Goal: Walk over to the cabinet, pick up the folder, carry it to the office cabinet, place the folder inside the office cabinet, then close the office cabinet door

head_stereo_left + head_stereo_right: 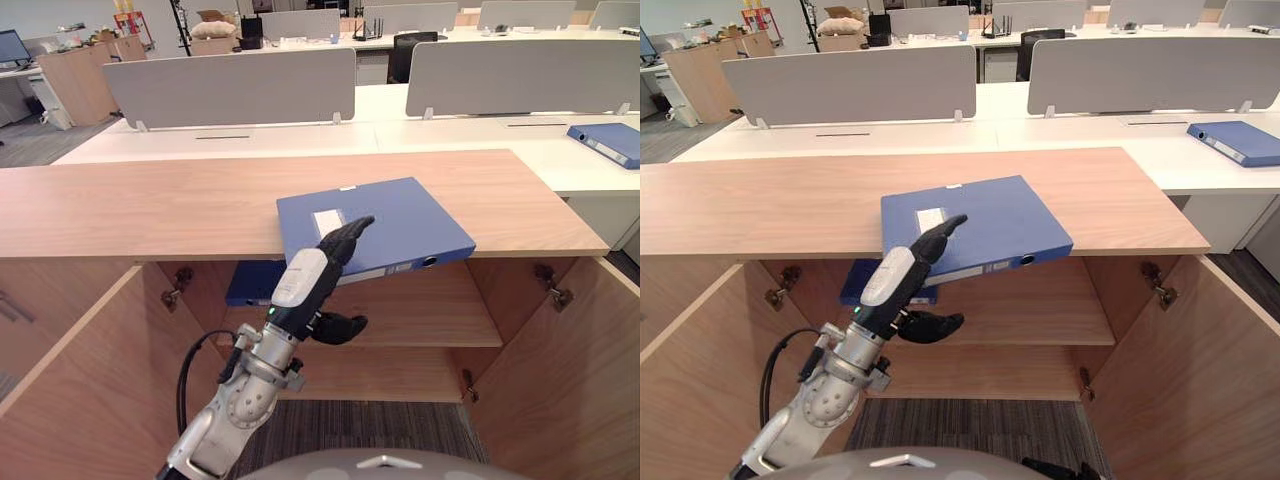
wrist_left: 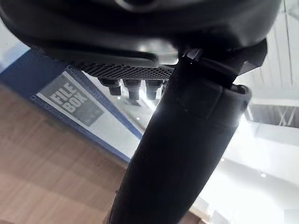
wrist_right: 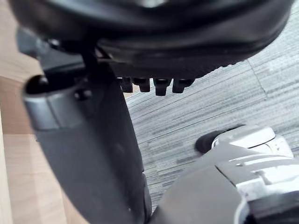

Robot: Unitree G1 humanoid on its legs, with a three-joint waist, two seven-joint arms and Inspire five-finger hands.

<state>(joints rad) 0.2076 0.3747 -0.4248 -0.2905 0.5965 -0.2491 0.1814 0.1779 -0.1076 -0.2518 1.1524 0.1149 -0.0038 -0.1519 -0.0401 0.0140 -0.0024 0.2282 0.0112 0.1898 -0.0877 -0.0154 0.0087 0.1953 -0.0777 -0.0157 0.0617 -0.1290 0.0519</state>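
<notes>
A blue folder (image 1: 400,225) lies on the wooden cabinet top (image 1: 150,205), its front edge overhanging the open cabinet. My left hand (image 1: 310,275) reaches up from below. Its straight fingers hover by the folder's near corner beside a white label, and its thumb hangs apart beneath the overhang. In the left wrist view the thumb (image 2: 177,154) stands out straight, with the labelled folder (image 2: 28,72) past it. My right hand (image 3: 93,154) hangs relaxed over grey carpet next to a wooden panel, holding nothing.
A second blue folder (image 1: 250,285) lies on the shelf (image 1: 430,315) inside the cabinet. Both doors stand open, left (image 1: 70,380) and right (image 1: 580,370). Another blue folder (image 1: 610,142) sits on the white desk behind, among grey dividers.
</notes>
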